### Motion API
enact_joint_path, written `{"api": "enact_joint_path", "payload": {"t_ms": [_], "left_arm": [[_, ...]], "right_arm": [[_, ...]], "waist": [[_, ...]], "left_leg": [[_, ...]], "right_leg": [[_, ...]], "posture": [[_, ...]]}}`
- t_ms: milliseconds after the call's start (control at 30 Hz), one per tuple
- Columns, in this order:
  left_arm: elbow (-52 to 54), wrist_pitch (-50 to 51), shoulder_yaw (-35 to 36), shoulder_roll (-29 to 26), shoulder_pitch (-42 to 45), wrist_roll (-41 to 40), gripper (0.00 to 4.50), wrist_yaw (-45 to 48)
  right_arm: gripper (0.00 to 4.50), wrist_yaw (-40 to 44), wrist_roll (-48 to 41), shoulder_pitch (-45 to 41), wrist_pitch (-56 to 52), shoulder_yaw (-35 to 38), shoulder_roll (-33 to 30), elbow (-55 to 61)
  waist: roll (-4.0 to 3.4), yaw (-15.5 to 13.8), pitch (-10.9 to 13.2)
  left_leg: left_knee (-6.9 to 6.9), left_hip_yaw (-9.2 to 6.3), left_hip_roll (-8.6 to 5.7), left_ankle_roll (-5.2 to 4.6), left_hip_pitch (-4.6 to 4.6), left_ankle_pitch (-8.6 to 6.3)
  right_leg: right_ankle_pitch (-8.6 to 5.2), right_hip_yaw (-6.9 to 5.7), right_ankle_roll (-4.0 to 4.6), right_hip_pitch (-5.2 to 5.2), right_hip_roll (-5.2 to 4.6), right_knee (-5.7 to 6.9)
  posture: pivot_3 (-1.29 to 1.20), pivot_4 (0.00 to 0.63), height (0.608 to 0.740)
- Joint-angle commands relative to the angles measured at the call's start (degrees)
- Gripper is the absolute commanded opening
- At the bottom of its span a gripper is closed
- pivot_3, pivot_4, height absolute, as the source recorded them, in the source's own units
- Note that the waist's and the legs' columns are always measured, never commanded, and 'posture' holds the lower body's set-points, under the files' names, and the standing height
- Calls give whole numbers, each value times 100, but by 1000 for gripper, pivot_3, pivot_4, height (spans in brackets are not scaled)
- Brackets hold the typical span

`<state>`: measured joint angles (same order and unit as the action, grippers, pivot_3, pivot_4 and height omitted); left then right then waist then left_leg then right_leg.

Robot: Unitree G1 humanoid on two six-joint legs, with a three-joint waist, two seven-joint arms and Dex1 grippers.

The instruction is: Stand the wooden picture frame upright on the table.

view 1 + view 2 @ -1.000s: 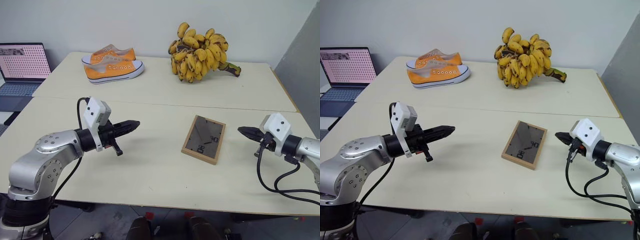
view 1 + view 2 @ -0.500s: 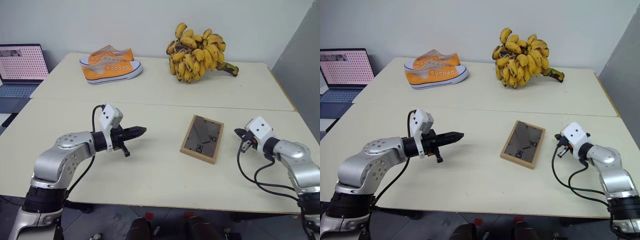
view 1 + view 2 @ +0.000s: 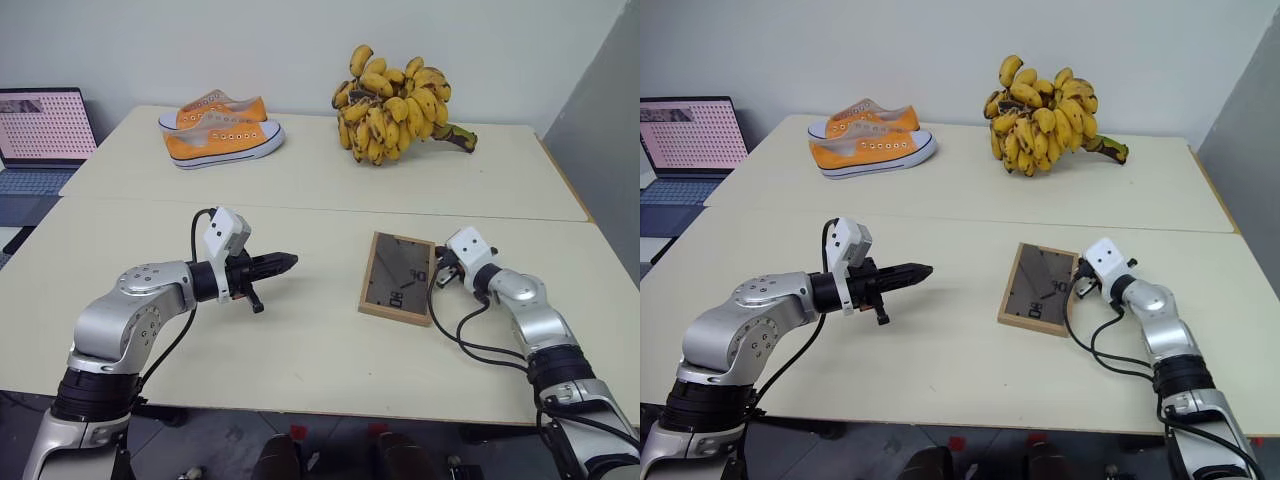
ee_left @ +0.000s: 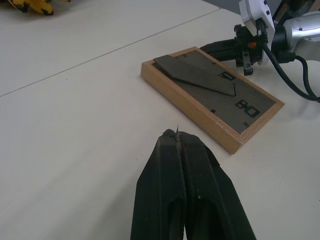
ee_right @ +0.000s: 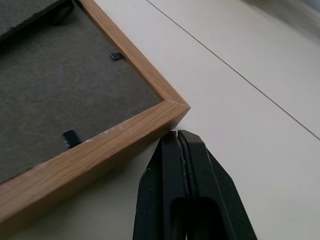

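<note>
From the head you see the frame (image 3: 397,279) lying back-up on the table (image 3: 300,350), right gripper (image 3: 440,272) at its edge. Your left wrist shows the left gripper (image 4: 177,137) closed, empty. Your right wrist shows closed fingers (image 5: 172,150) against the frame's corner.

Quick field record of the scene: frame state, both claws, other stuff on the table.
frame: wooden picture frame lying flat, back side up, stand folded, not yet upright
surface: table
right claw: right claw shut, tips at the frame's corner; contact unclear
left claw: left claw shut, apart from the frame, holding nothing
other: orange sneakers, bananas, laptop
</note>
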<state>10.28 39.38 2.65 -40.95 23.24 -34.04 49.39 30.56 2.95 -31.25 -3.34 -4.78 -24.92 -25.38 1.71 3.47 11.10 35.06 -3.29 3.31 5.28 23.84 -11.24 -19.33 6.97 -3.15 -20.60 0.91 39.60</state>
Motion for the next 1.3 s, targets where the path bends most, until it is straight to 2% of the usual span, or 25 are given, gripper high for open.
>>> {"api": "enact_joint_path", "payload": {"t_ms": [33, 133, 333, 533, 833, 933, 1033, 1300], "left_arm": [[98, -1, 190, -35, 18, 8, 2, -52], [75, 202, 266, 19, 1, -105, 2, -174], [96, 1585, 541, 184, -162, -773, 2, -653], [-215, 3446, 924, 488, 141, -1798, 2, -1082], [-1745, 4011, 941, 1398, 1123, -1533, 2, -1754], [-1946, 4037, 893, 1580, 1229, -1480, 2, -1824], [-1974, 4105, 921, 1699, 1272, -1500, 456, -1852], [-2127, 4158, 966, 1878, 1420, -1488, 2161, -1876]], "right_arm": [[16, -5, -36, -158, -94, -116, 233, 582], [16, 9, 25, -105, -142, -100, 187, 729], [16, 491, -20, 362, -255, 53, -551, 1295], [16, 1020, -151, 1161, -442, 68, -1166, 2210], [16, 859, -86, 1422, -794, -53, -890, 2590], [16, 747, -11, 1398, -862, -195, -684, 2575], [0, 650, 63, 1392, -909, -306, -483, 2550], [0, 569, 83, 1457, -946, -368, -372, 2597]], "waist": [[0, 8, 0], [-1, -1, 1], [-1, -46, 1], [-1, -32, 1], [-1, -17, 1], [-1, -16, 1], [-1, -16, 1], [-1, -20, 1]], "left_leg": [[1, 0, 2, 1, 0, 1], [2, 0, 1, 3, 1, 3], [12, -3, -4, 2, 5, 3], [13, -9, -4, 2, 5, 3], [61, -21, -7, 0, 2, 5], [70, -22, -11, 0, 4, 4], [69, -25, -11, 0, 4, 4], [70, -28, -11, 1, 3, 5]], "right_leg": [[0, 1, 0, -3, 2, 7], [0, 1, 0, -12, 3, 27], [-1, 0, -1, -13, 0, 31], [-1, -3, -1, -13, 2, 36], [2, -8, -7, 9, 5, 42], [5, -5, -14, 13, 3, 40], [5, -8, -14, 14, 2, 41], [6, -10, -14, 17, 2, 42]], "posture": [[0, 150, 740], [0, 150, 740], [0, 150, 740], [0, 150, 740], [0, 150, 740], [0, 150, 740], [0, 150, 740], [0, 150, 740]]}}
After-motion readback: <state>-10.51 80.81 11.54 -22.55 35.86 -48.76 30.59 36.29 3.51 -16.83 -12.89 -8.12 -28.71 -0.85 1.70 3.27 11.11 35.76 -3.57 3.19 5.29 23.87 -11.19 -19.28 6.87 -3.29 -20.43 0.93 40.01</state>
